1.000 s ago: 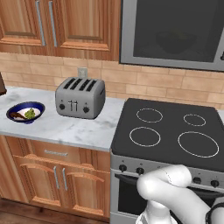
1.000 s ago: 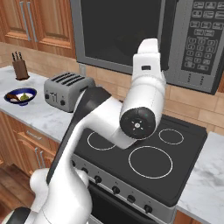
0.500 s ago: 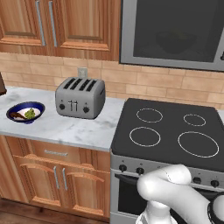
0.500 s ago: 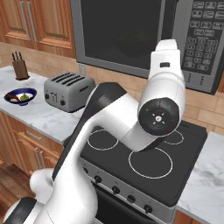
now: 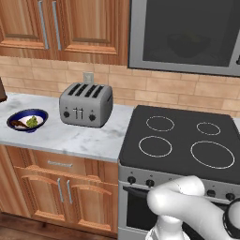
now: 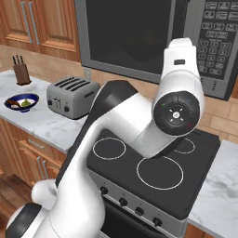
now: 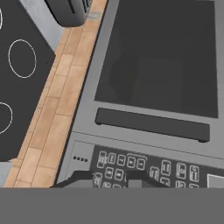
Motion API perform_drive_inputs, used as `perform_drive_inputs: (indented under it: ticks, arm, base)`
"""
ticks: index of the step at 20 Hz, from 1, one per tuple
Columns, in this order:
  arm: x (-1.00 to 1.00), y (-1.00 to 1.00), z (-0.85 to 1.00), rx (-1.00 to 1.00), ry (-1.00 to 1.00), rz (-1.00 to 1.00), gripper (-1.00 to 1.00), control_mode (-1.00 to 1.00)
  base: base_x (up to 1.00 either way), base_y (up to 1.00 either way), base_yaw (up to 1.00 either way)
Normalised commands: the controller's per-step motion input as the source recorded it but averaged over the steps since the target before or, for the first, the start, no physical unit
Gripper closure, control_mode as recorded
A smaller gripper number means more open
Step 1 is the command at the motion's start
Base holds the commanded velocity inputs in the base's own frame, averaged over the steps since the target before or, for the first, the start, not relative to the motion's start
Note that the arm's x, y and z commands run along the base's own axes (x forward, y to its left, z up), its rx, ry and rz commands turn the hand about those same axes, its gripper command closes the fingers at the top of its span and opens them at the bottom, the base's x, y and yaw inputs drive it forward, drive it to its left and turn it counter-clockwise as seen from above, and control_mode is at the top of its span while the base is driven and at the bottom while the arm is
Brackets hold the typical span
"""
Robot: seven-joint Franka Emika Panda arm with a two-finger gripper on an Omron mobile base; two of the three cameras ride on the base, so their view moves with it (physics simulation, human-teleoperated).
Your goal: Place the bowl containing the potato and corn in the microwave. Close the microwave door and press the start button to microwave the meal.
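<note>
We face the grey-steel microwave, its dark-glass door closed, long dark bar handle at six o'clock. Our gripper fingertips sit narrowly apart, empty, over the stiff keypad; one firm fingertip press should suffice.

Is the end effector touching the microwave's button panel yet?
Cannot tell. In the hand view the end effector sits right over the keypad of the microwave, but no gap or contact shows plainly.
</note>
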Motion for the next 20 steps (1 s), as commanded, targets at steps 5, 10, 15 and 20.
perform_drive_inputs:
  ticks: [5,10,15,20]
  arm:
    - [0.1,-0.01,-0.09,0.0,0.0,0.03,1.0,-1.0]
    - [0.35,-0.03,-0.16,0.01,0.0,0.05,1.0,-1.0]
    - [0.21,-0.3,-0.01,0.04,0.0,0.02,1.0,-1.0]
    - [0.04,-0.42,0.0,0.04,0.0,0.0,1.0,-1.0]
  base:
    - [0.0,0.0,0.0]
    - [0.0,0.0,0.0]
    - [0.0,0.0,0.0]
    - [0.0,0.0,0.0]
